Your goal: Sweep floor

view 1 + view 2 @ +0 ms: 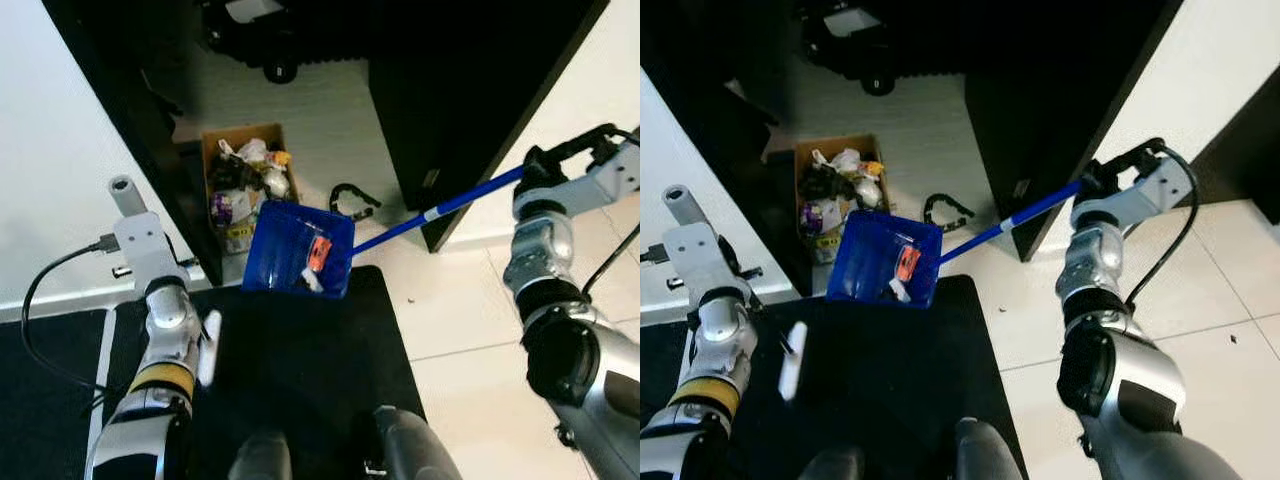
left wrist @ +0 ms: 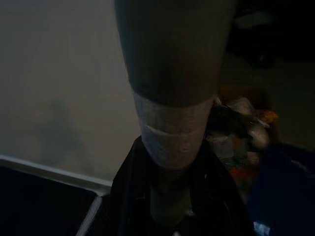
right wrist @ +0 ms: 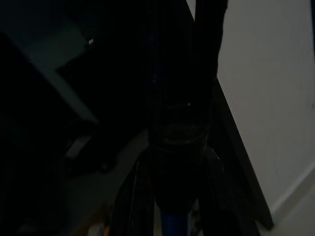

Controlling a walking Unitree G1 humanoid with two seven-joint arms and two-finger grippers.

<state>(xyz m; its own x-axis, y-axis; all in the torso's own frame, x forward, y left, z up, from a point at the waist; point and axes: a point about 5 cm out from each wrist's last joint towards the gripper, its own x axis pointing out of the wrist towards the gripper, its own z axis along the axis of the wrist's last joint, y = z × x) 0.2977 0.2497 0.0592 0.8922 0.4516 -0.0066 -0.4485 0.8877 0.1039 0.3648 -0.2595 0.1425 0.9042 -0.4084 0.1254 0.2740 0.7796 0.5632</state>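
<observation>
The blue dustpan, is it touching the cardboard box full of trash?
Cannot tell. In the left eye view the blue dustpan, held by the right gripper, overlaps the cardboard box corner, but height above it is unclear.

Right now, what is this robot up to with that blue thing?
It is emptying a dustpan. The right gripper holds the long handle of the blue dustpan, which has orange and white scraps in it and sits beside a cardboard box full of rubbish. The left gripper holds a grey pole.

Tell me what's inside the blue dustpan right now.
The blue dustpan holds an orange scrap and a white scrap near its front lip. Its raised back wall hides anything lying behind it.
</observation>
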